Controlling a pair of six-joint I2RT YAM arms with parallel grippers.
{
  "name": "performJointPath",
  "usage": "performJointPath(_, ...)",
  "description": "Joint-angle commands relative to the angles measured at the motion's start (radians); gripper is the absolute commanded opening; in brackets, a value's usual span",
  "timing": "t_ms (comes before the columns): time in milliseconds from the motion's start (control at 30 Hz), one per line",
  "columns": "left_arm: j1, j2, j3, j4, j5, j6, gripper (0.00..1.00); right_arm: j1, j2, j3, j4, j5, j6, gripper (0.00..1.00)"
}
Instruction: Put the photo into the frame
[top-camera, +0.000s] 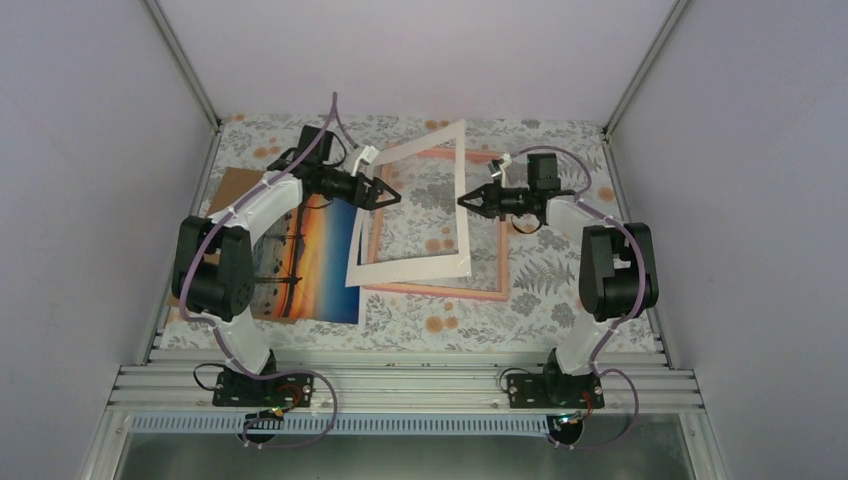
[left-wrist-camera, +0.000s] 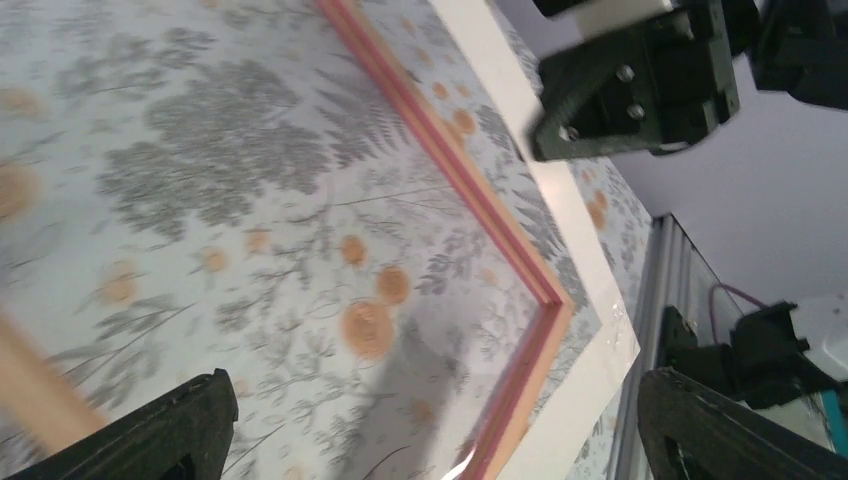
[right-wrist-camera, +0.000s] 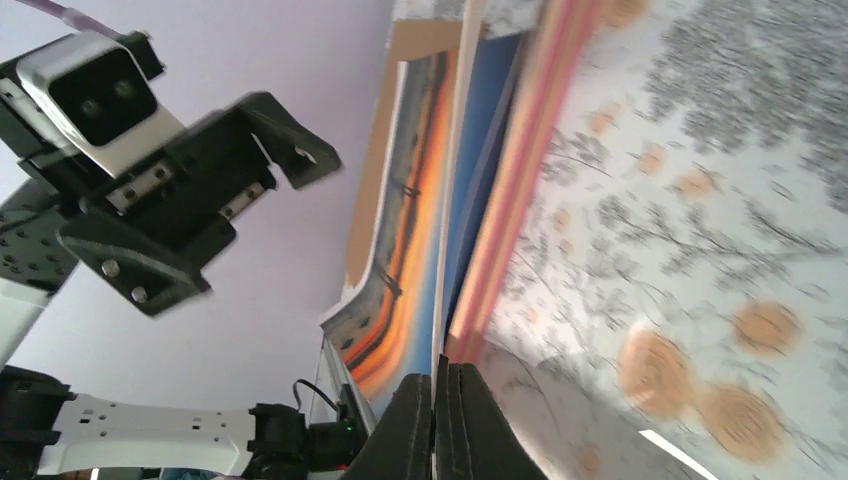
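pinching the right edge of the white mat (top-camera: 410, 270), the right end effector (right-wrist-camera: 441, 415) has its fingers closed flat on the thin card and holds it tilted above the table (top-camera: 540, 300). left end effector (left-wrist-camera: 430, 440) spread wide, nothing between the fingers. it hangs just beside the mat's left edge; contact cannot be made out. under the raised mat the frame (top-camera: 440, 291) lies flat about the middle of the table, bare table showing through its opening. the photo (top-camera: 318, 255) lies well apart from it, toward the table's left edge, on the brown backing board (top-camera: 235, 185), partly hidden by the left arm (top-camera: 265, 205). step in hand, as i judge it: bringing the mat over the frame to lay it in. next move calls for setting the mat down inside the frame, then a shallow edge grasp on the glossy photo, likely awkward to lift off the flat board.
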Motion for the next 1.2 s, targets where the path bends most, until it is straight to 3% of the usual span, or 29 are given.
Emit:
performJointPath(0,0.053,-0.018,0.021,-0.072,-0.053,0.074,1.00,-0.041,-0.012,-0.022,-0.200,-0.006,-0.191,0.04)
performJointPath(367,0.085,-0.003,0.037,-0.092,-0.126,0.085,1.00,-0.175,-0.026,-0.046,-0.272,0.051,-0.278,0.04)
performJointPath(733,0.108,0.030,0.053,-0.118,-0.141,0.103,1.00,-0.233,-0.025,-0.080,-0.303,0.073,-0.337,0.04)
performJointPath(1167,0.121,0.058,0.076,-0.123,-0.149,0.095,1.00,-0.258,-0.008,-0.119,-0.186,0.120,-0.261,0.04)
